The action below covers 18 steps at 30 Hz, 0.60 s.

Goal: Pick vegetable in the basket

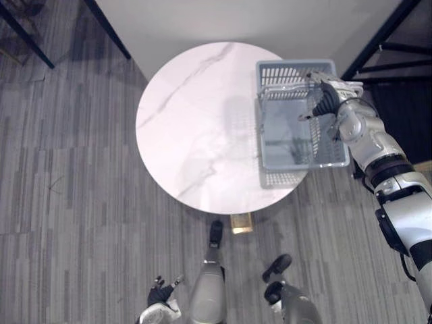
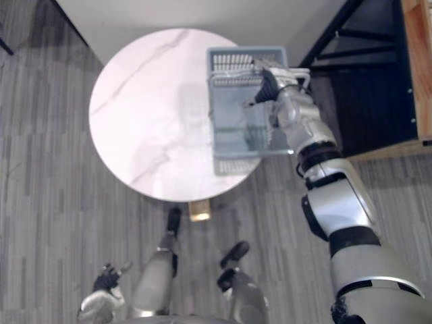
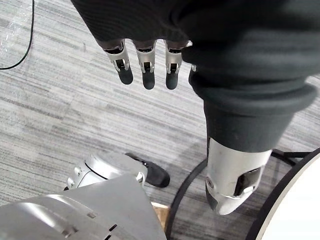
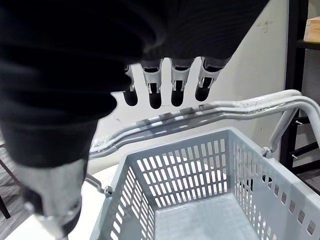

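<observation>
Right robot hand [image 1: 329,101]: nearest the head camera along with its arm, it reached out over the far right part of the basket.
Right fingers [image 4: 177,90]: straight and side by side, released, with nothing between them and the thumb (the wrist view showed this most plainly).
Handles [image 4: 210,112]: two pale grey bars raised and lying close together, arching across the basket just past the right fingertips. I could not tell whether the tips touched them.
Basket [image 1: 280,179]: grey plastic with slotted walls, standing on the right side of the counter. Seen from above, its right side reached past the counter's rim.
Basket floor: plain grey plastic wherever it showed between the walls.
Counter [image 1: 196,121]: round, with a white top marked by faint grey veins. The part to the left of the basket was bare marble pattern.
Left robot hand [image 1: 160,295]: low at the robot's side, well apart from the counter and the basket, hanging over the carpet.
Left fingers [image 3: 145,62]: straight and relaxed, released, holding nothing.
Carpet [image 1: 67,202]: grey, with streaky stripes, running all round the counter.
Wall [image 1: 236,20]: a pale surface just beyond the far edge of the counter.
Rack [image 1: 385,47]: dark metal bars to the right of the basket, with a wooden board [image 2: 415,67] beside them at the right edge of the right eye view.
</observation>
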### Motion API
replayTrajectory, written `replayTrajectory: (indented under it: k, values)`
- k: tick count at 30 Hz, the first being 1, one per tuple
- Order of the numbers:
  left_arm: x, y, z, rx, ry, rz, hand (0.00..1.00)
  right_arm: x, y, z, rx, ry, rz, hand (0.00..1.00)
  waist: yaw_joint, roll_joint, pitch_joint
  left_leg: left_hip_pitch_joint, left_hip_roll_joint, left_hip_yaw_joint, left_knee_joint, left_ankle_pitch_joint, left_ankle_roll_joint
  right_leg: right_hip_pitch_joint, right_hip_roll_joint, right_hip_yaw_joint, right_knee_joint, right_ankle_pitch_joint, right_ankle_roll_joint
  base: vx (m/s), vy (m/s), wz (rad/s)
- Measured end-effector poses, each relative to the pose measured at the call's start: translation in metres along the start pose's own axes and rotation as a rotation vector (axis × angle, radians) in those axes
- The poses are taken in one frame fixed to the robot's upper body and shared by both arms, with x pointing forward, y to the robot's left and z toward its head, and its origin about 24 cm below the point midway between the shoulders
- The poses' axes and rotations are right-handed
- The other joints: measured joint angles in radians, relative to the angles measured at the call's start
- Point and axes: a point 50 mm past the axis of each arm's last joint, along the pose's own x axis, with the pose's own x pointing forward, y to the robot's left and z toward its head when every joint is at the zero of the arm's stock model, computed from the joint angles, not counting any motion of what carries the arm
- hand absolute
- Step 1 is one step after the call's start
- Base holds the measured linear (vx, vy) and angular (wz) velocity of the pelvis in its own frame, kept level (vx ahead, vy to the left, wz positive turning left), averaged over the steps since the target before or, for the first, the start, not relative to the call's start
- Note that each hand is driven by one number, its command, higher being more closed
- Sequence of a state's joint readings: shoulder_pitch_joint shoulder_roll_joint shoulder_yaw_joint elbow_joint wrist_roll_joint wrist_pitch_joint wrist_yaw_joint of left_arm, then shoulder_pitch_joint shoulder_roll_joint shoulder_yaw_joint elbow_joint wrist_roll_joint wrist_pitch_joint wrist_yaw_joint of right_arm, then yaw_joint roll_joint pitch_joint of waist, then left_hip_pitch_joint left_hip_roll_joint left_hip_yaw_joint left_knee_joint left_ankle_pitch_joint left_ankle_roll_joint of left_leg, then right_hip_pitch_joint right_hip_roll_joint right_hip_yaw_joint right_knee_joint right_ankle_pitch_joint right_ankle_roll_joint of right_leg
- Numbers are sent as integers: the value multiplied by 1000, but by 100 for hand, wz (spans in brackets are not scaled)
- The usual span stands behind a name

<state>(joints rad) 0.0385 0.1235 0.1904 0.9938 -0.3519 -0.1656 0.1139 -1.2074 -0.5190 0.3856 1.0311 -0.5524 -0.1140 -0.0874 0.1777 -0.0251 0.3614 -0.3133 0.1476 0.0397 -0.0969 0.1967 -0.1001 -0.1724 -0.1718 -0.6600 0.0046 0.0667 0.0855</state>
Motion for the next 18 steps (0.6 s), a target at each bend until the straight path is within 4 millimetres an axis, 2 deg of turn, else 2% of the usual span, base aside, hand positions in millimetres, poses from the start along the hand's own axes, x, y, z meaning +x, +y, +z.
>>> replayTrajectory:
  k: [6, 18]
  values:
    - [3, -8, 8, 18, -20, -19, 0, 1, -12, -11, 77, 73, -76, 0, -6, 7, 8, -25, -6, -18, 0, 3, 2, -16, -4, -13, 3, 0, 0, 2, 16, 7]
    - [5, -14, 15, 22, -46, -14, 0, 7, -30, -7, 90, 81, -144, 0, -9, 17, 30, -58, -13, -26, 0, 8, 6, -47, -12, -19, 10, 0, 1, 3, 5, 2]
